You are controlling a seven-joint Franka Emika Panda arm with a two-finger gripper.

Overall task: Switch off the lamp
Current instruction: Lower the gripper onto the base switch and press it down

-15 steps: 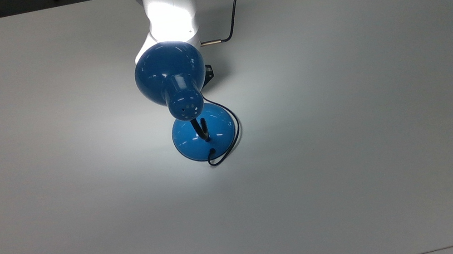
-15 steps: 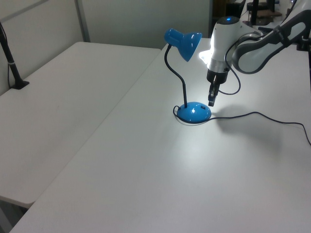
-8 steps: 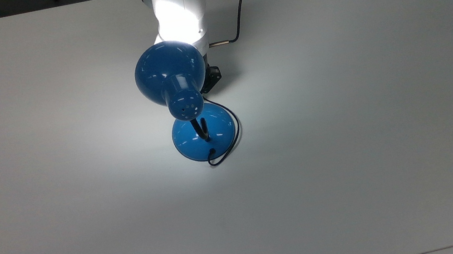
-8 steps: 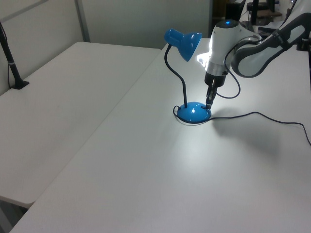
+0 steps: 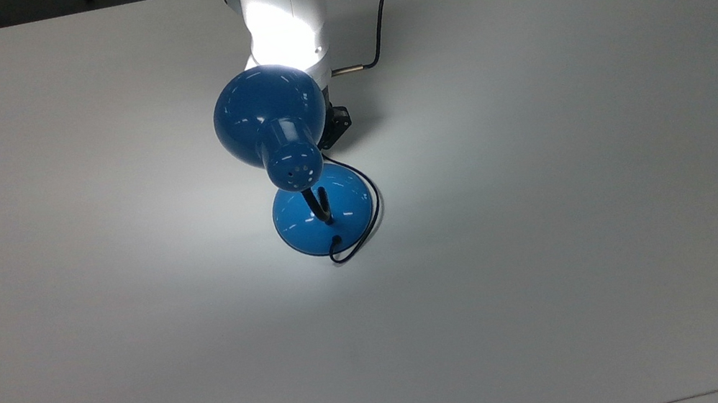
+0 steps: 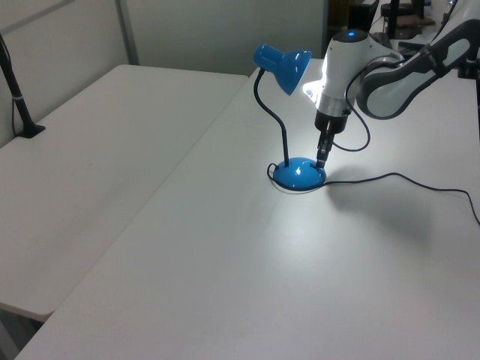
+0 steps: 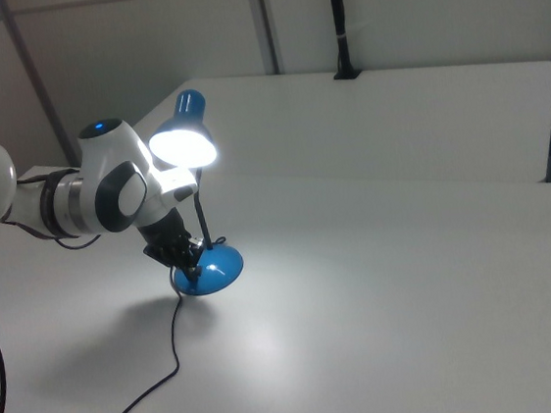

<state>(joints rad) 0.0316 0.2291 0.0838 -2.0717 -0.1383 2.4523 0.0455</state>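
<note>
Blue lamp [image 5: 323, 216] lit | fingers [image 6: 321, 159] at lamp base | grip empty

The lamp [image 6: 298, 173] stands on the table [image 6: 225, 285], its shade [image 5: 271, 123] leaning over toward the arm [image 7: 78, 203], whose gripper [image 6: 321, 160] comes down at the base's edge on the left view's right, the cord [image 6: 405, 180] trailing off rightward

Glossy blue lamp [image 6: 289, 112] stands lit on its round base [image 6: 299, 174]
</note>
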